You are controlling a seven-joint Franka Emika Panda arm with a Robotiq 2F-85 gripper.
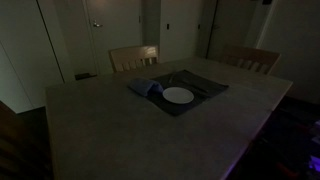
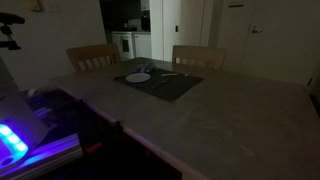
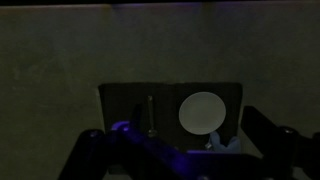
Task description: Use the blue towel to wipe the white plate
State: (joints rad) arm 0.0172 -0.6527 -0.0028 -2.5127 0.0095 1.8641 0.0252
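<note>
A white plate (image 1: 178, 96) lies on a dark placemat (image 1: 207, 88) on the far side of the table. A crumpled blue towel (image 1: 143, 88) lies on the mat, touching the plate's edge. In the wrist view the plate (image 3: 201, 112) is in the lower middle, with the towel (image 3: 226, 144) just below it. My gripper (image 3: 180, 152) shows only in the wrist view. Its dark fingers stand wide apart at the bottom edge, open and empty, high above the mat. The plate (image 2: 138, 77) also shows in an exterior view.
Cutlery (image 3: 150, 115) lies on the placemat (image 3: 120, 100) beside the plate. Two wooden chairs (image 1: 133, 57) (image 1: 252, 60) stand at the table's far edge. A blue-lit device (image 2: 12, 140) sits by the table's near corner. The room is very dark.
</note>
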